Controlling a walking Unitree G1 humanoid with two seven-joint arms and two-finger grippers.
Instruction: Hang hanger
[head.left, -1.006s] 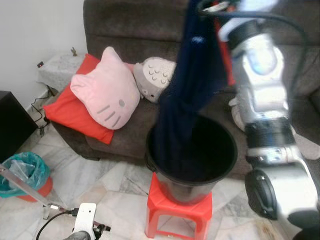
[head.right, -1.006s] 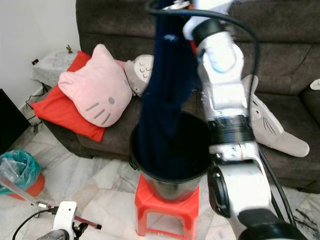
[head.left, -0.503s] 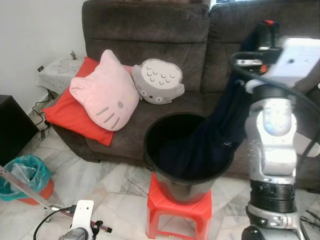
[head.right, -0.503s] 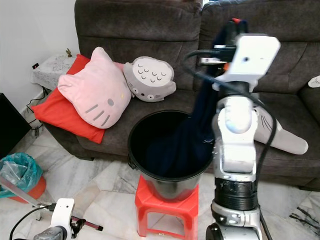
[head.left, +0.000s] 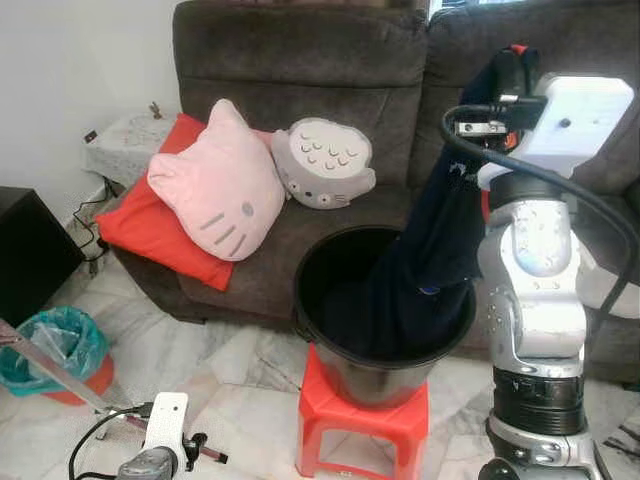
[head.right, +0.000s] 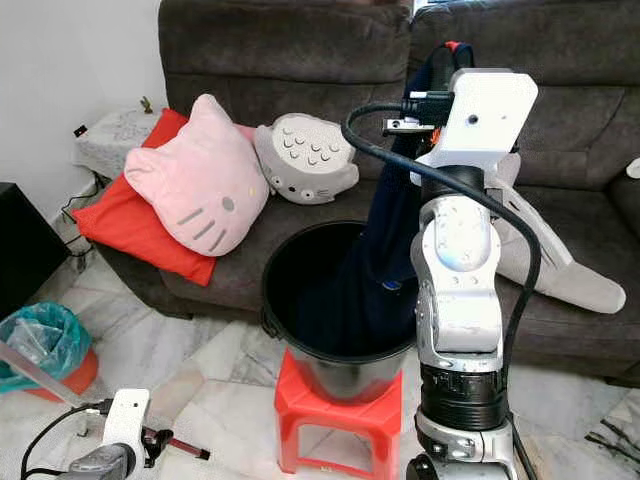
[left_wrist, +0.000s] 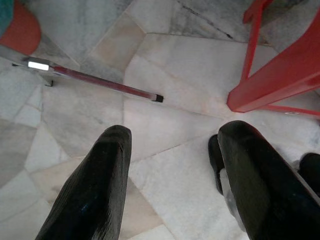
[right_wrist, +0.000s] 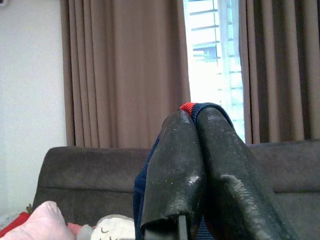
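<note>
A dark navy garment (head.left: 430, 250) hangs from my raised right gripper (right_wrist: 192, 117), and its lower end trails into a black bucket (head.left: 370, 375) on a red stool (head.left: 350, 420). The fingers (right_wrist: 172, 165) are shut on the cloth's top edge, where a red bit (right_wrist: 187, 106) shows; I cannot tell if that is a hanger. This gripper is up at sofa-back height, to the right of the bucket. My left gripper (left_wrist: 170, 140) hangs low and open over the marble floor, holding nothing.
A dark sofa (head.left: 290, 60) behind the bucket holds a pink cat cushion (head.left: 215, 185), a grey cushion (head.left: 322, 162) and a red cushion (head.left: 140, 225). A teal-lined bin (head.left: 50, 345) and a black cabinet (head.left: 25, 250) stand at left. A thin rod (left_wrist: 95, 80) lies on the floor.
My right arm has swung from above the bucket to its right side, drawing the navy garment along. Since half a second ago it has hardly moved. The head camera has shifted slightly.
</note>
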